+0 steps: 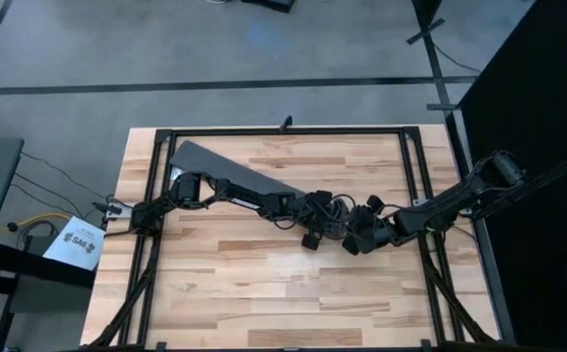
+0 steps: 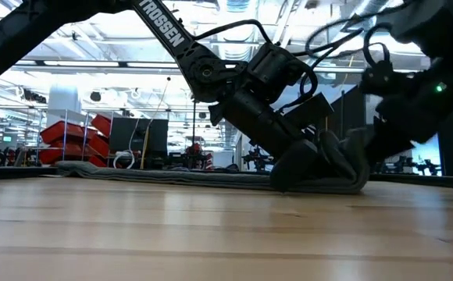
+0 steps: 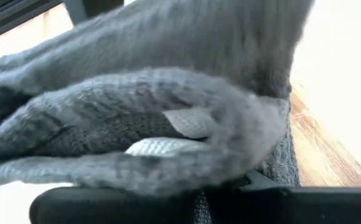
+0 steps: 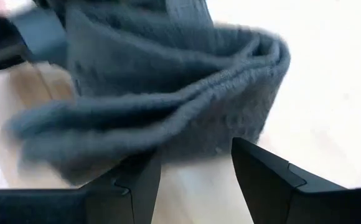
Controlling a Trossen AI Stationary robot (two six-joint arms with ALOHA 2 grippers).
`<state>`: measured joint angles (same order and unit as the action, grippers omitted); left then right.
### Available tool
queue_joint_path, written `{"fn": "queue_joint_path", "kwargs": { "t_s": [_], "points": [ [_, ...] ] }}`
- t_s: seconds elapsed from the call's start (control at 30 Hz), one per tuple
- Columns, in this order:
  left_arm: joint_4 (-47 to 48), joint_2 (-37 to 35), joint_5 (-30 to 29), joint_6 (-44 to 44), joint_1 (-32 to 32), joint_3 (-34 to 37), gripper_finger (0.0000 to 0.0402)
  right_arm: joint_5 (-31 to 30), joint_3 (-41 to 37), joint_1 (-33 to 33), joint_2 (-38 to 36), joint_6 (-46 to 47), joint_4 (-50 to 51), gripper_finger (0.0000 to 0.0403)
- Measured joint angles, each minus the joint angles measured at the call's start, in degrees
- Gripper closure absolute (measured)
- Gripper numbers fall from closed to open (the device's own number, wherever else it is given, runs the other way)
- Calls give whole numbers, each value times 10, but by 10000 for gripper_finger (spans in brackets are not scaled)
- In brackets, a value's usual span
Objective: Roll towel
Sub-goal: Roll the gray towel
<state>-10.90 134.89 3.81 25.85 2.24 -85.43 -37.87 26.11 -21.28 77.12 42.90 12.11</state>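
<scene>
Starting at the left of the wooden surface [image 1: 215,284], the towel [image 1: 227,168] lies as a long dark grey strip, flat from the far-left corner and running diagonally toward the middle, where its near end is bunched into a loose first fold. The left arm reaches along that strip, and the left gripper [image 1: 313,217] sits at the bunched end; the left wrist view is filled with folded cloth and a white label tag [image 3: 187,121] pressed right up against the fingers, which suggests its jaws are pinching the towel's end, though the fingertips themselves are buried in the fabric. Just to its right, the right gripper [image 4: 196,171] faces the same fold from the other side, its jaws spread with the doubled edge of the cloth just ahead of them and nothing between them. The low view shows the lump of cloth heaped on the surface between the two arms while the remainder lies flat behind. The roll looks barely begun. To do this turn well, the pinched end should probably be tucked tightly over itself and kept square to the strip's long edges, since a slanted first wrap would likely cone outward; the right gripper could steady the fold's free side so it does not spring open.
</scene>
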Motion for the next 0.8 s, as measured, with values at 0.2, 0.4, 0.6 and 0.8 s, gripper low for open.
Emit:
{"fn": "queue_joint_path", "kwargs": {
  "t_s": [0.2,0.4,0.6,0.8],
  "points": [
    [0,0,1,0,0,0,396,2,-2,9,0,-56,-53,220],
    [4,-4,0,0,0,0,396,2,-2,30,0,-107,-93,220],
    [23,-19,-3,7,0,1,396,2,-2,35,0,-113,-93,220],
    [57,-37,-22,19,-1,2,396,2,-2,35,0,-113,-92,220]
  ]
}}
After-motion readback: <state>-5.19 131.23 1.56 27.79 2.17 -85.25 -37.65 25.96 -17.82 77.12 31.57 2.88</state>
